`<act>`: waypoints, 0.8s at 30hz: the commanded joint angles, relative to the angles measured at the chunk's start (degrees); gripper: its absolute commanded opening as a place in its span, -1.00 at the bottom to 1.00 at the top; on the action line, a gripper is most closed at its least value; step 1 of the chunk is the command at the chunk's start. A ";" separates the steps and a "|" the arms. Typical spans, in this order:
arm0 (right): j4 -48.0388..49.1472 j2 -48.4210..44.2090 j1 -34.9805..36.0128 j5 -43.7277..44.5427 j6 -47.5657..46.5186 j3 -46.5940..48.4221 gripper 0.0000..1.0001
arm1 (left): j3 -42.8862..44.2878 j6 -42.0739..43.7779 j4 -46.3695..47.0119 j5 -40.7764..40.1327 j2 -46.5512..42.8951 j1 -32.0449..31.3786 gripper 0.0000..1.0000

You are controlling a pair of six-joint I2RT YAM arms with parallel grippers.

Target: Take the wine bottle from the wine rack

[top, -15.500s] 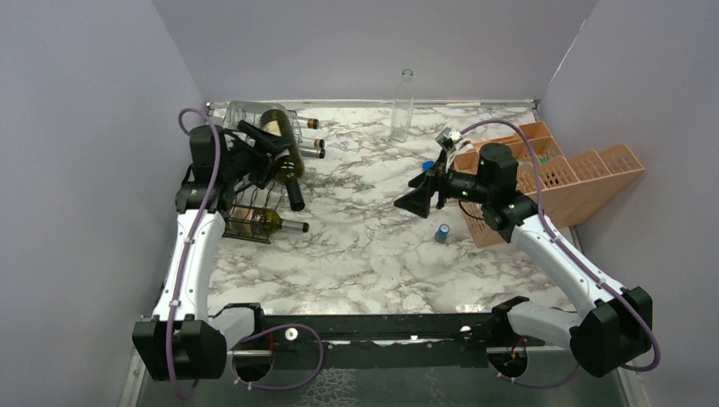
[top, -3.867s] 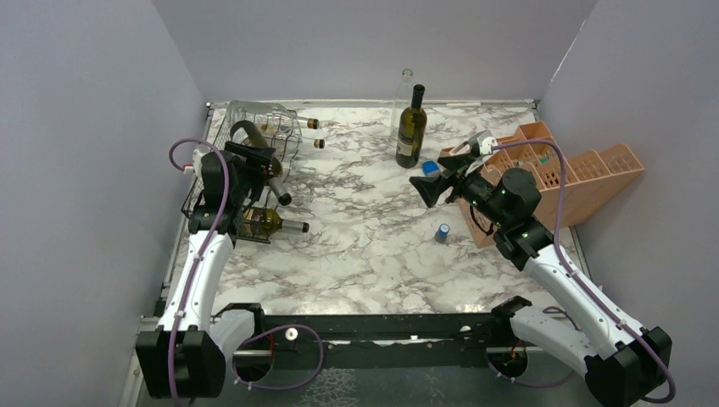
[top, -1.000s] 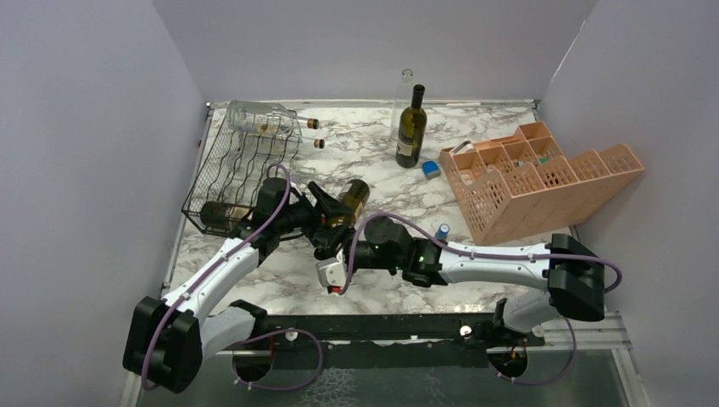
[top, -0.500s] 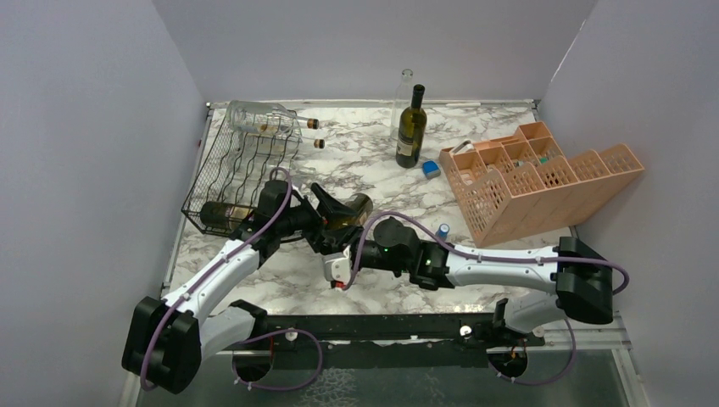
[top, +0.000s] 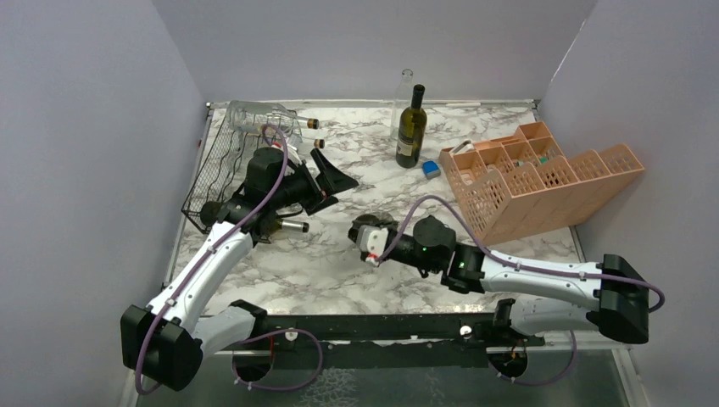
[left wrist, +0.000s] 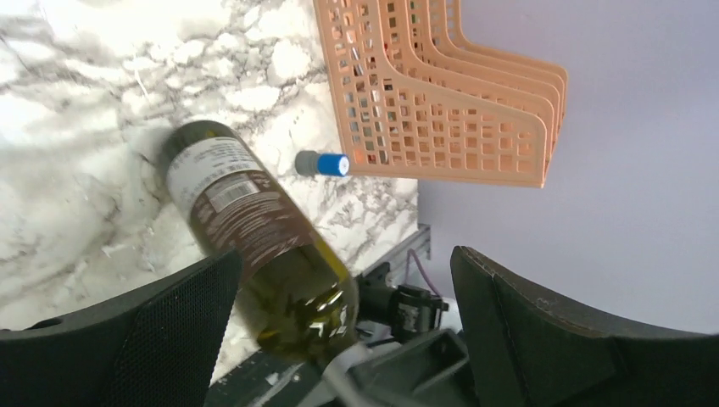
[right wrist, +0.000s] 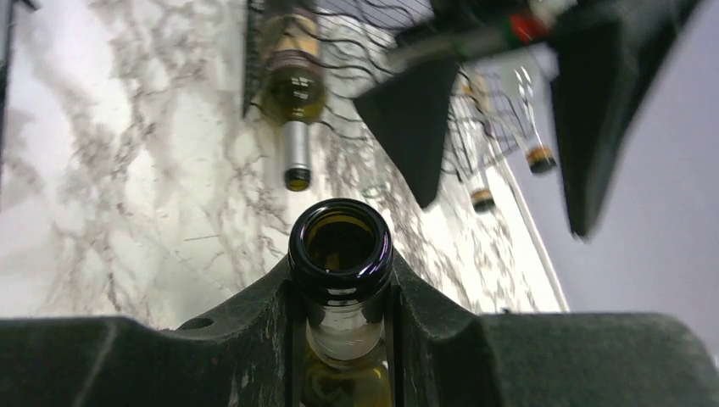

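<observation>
The wine bottle (left wrist: 246, 220), green glass with a white and brown label, lies off the rack over the marble table (top: 322, 254). In the right wrist view its open mouth (right wrist: 340, 242) pokes out between the fingers. My right gripper (right wrist: 340, 284) is shut on the neck; from above that gripper (top: 366, 231) and its wrist hide most of the bottle. My left gripper (top: 326, 180) hangs open and empty, raised between bottle and rack. The black wire wine rack (top: 225, 161) stands at the back left and holds another green bottle (top: 280, 225) on its lowest tier.
A clear bottle (top: 254, 114) lies on top of the rack. A dark bottle (top: 411, 127) and a clear one (top: 404, 93) stand at the back. A salmon crate (top: 543, 182) sits right, with a blue cap (left wrist: 324, 163) beside it.
My left gripper has opened, let go of the bottle and pulled back up toward the rack. My right gripper has shut on the bottle's neck and carried it to the right.
</observation>
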 commanded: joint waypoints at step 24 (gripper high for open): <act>8.69 11.06 -39.48 -3.18 34.95 15.63 -0.73 | 6.85 24.20 -9.78 -11.60 -5.60 0.19 0.99</act>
